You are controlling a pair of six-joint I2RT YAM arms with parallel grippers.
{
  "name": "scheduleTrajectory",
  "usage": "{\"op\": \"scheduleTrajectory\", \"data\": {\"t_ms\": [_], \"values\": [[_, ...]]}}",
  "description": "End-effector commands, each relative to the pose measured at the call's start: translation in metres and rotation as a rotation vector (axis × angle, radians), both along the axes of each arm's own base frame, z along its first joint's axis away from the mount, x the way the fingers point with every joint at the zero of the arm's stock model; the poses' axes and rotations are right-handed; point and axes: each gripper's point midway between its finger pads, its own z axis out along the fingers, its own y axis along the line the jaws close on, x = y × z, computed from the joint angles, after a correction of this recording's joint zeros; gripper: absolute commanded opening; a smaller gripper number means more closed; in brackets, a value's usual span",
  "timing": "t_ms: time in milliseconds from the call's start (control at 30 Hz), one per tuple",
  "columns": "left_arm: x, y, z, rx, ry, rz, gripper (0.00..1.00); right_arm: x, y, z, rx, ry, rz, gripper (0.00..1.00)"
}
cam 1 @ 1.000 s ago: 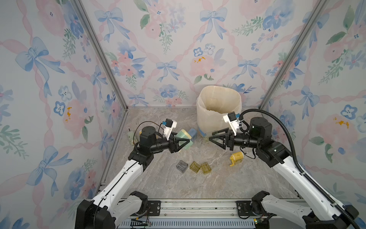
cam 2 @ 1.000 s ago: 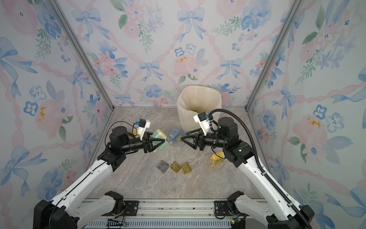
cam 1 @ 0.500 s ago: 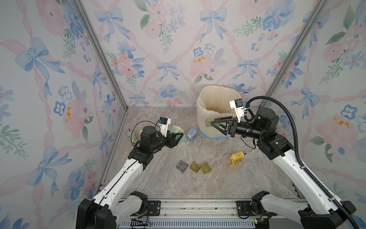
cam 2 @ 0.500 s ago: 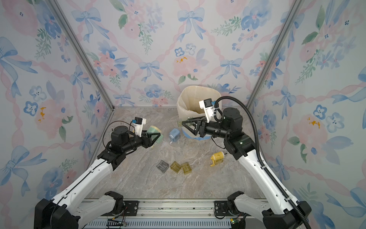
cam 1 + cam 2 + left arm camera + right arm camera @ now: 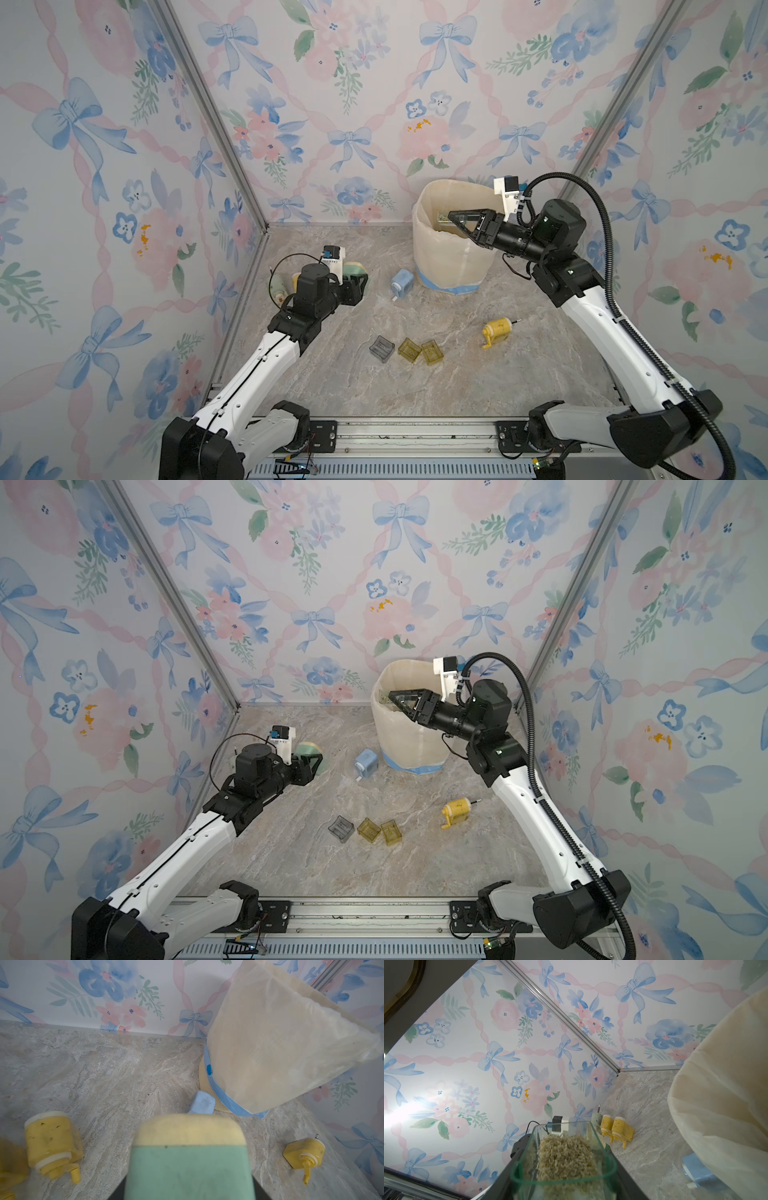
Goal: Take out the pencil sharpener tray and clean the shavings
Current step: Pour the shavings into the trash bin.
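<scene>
Right gripper [image 5: 457, 218] is clamped on the clear tray [image 5: 527, 1151] of shavings [image 5: 564, 1153] over the bin [image 5: 446, 262]. Left gripper [image 5: 360, 284] clamps the green sharpener [image 5: 187, 1167].

- Both top views: bright, even, diffuse light. Only faint, soft shadows lie on the tabletop [image 5: 415, 374] below the arms.
- Both top views: sharp throughout. The wall posts [image 5: 216, 124] lean outward toward the frame edges, a wide-angle effect.
- Left wrist view: the green sharpener [image 5: 189, 1167] close to the lens is blurred. The yellow sharpener [image 5: 52, 1142] at the margin is soft.
- Right wrist view: a white glare patch [image 5: 398, 1114] burns out the wallpaper. The clear tray [image 5: 562, 1182] near the lens is slightly soft.
</scene>
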Motion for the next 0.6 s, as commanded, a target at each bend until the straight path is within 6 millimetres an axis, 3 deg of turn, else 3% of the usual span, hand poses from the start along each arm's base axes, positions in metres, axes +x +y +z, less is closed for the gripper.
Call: {"op": "scheduleTrajectory", "data": {"t_ms": [0,267,567], "values": [[0.003,0.015,0.026,0.024,-0.072,0.075,0.00,0.011,-0.006,0.023,0.104,0.045,-0.035,0.47],[0.006,0.023,0.018,0.065,-0.052,0.152,0.00,0.040,-0.013,0.031,0.311,0.172,-0.054,0.48],[0.011,0.011,0.018,0.066,-0.042,0.207,0.00,0.084,-0.013,0.025,0.596,0.392,-0.065,0.47]]}}
